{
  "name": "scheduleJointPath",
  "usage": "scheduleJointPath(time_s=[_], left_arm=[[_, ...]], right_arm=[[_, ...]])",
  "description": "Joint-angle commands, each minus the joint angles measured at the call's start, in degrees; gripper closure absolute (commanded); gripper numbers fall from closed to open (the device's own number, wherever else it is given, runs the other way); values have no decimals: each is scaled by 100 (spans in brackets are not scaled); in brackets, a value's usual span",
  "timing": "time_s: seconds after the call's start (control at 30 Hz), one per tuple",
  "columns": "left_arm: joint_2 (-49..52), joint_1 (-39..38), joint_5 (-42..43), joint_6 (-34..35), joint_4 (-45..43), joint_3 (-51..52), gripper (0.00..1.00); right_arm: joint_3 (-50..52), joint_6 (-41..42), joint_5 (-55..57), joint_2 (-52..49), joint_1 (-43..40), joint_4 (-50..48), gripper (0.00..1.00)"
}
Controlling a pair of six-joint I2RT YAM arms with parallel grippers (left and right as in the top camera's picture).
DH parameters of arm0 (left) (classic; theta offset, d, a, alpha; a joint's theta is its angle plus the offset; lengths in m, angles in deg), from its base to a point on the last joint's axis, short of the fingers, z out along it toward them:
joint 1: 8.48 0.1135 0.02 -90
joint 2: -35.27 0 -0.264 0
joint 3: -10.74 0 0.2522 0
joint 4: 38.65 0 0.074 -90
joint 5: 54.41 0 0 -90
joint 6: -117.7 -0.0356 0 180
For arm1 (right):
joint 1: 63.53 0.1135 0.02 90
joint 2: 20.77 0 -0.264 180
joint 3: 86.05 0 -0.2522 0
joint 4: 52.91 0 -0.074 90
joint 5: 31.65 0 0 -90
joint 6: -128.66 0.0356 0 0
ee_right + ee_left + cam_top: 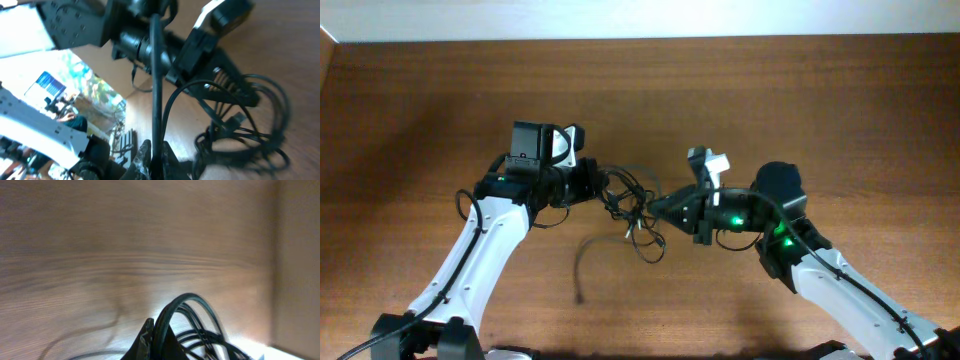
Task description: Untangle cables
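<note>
From overhead, the cables [632, 207] are hanging as one small dark knot above the table [770, 90], bunched in the gap between the two arms, with a loose loop trailing toward the near edge. They are looking light, thin and floppy, likely to slide and sag rather than keep any shape, so a single strand just outside the knot seems the best place to pinch. The left pincer [602, 186] is pressing into the knot from one side and the right pincer [652, 207] from the other. In the left wrist view, the left pincer [149, 339] is sitting clenched at the bottom edge, and several strands [192, 311] are arching up out of it — a grasp on a bundle, not on one cord. In the right wrist view, the right pincer [152, 159] is clamping shut on one strand [156, 85] that is running straight toward the left arm [145, 37], taut by the look of it, while the rest of the tangle [240, 132] is hanging slack in the air beside it.
</note>
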Motion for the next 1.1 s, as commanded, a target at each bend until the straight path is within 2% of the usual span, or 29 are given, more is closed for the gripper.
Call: scheduleJointPath(time_s=[0.0,0.07,0.13,0.23,0.27,0.3,0.33,0.37,0.4,0.43,0.47,0.5,0.57,0.67,0.73,0.8,0.9,0.93,1.0,1.07], left_arm=[[-44,11,-1860,675,339,-35,100],[-44,11,-2214,1340,339,-35,100],[-44,11,-2769,2015,387,-35,100],[-44,11,-3418,2940,695,-35,100],[-44,11,-3453,3056,699,-35,100],[-44,11,-3453,3093,658,-35,100],[-44,11,-3451,3093,656,-35,100],[-44,9,-3434,3064,658,-35,100],[-44,11,-3300,3064,656,-35,100],[-44,9,-3106,2977,651,-35,100],[-44,9,-2774,2479,538,-35,100],[-44,9,-1423,787,-52,-35,100],[-44,7,-15,-538,-568,-35,100],[-44,0,1604,-1827,-918,-35,100],[-44,0,2173,-1910,-1032,-35,100],[-44,-2,2223,-1908,-1172,-35,100],[-44,-208,2173,-1912,-1342,-35,100],[-44,-280,2107,-1910,-1480,-35,100],[-44,-461,1711,-1908,-1510,-35,100],[-44,-577,1718,-1908,-1578,-35,100]], right_arm=[[-70,481,140,55,-544,-59,96],[-70,614,400,55,-885,315,96],[-70,752,1165,55,-1134,1353,96],[-70,767,2135,55,-1150,2531,96],[-70,767,2192,55,-1150,2684,94],[-70,765,2192,55,-1150,2787,85],[-70,765,2194,55,-1150,2793,68],[-70,765,2192,55,-1150,2793,55],[-70,767,2190,55,-1145,2796,49],[-70,767,2188,55,-1139,2793,45],[-70,767,2184,55,-1134,2793,41],[-70,767,2162,55,-1134,2793,36],[-70,776,2002,55,-1134,2787,34],[-70,807,1779,55,-1134,2756,30],[-70,809,1770,55,-1078,2702,30],[-70,811,1515,55,-745,2321,30],[-70,2074,1775,55,-302,1565,29],[-70,2924,2052,55,-304,1543,28],[-70,4085,2433,50,-302,1550,29],[-70,4680,2979,50,-304,1635,38]])
